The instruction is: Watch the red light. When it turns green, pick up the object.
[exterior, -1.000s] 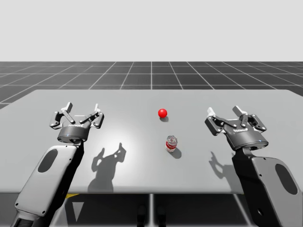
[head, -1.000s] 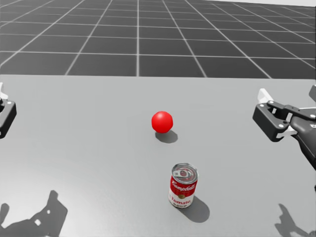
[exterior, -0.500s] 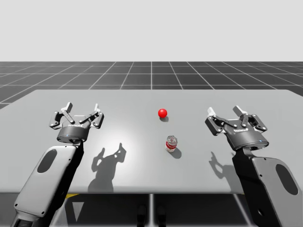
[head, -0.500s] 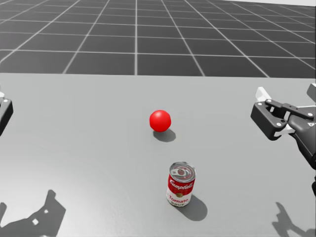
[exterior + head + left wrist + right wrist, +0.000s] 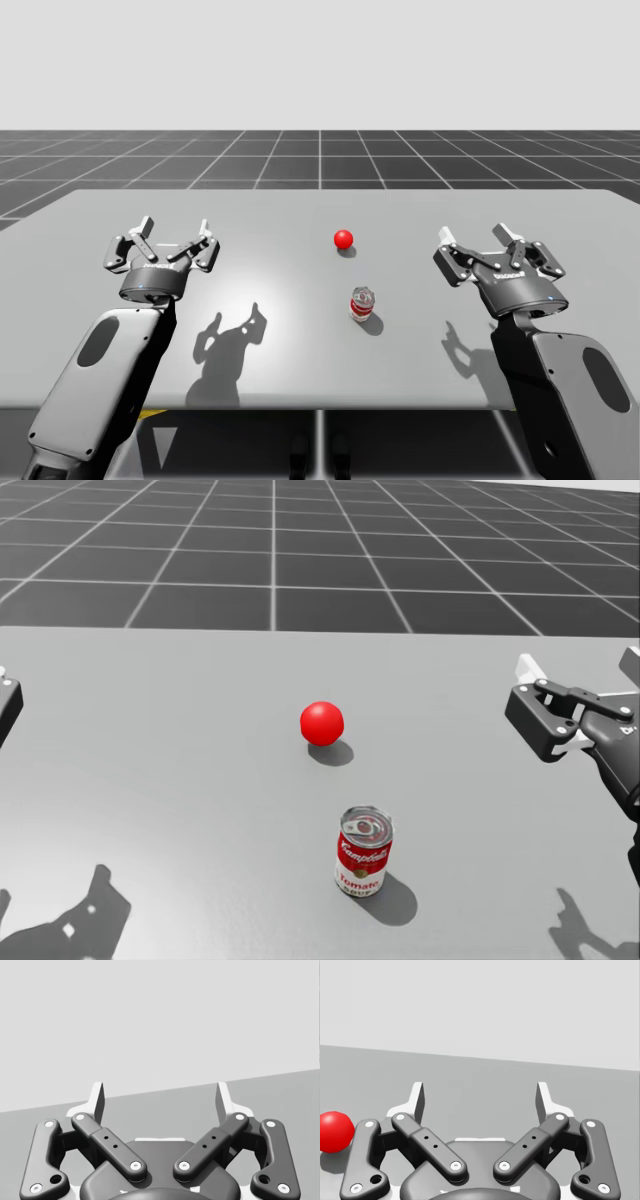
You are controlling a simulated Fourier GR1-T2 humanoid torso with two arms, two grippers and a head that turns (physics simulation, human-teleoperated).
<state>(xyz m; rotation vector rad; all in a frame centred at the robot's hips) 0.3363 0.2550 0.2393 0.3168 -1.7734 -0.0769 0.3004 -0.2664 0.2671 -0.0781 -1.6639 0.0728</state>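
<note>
High view is showing the upright red-and-white can standing left of my spread right pincer, farther from my spread left pincer.

Clipped at head view's edge: right gripper, one of its fingers. Partly cut off, right wrist view: red light.
</note>
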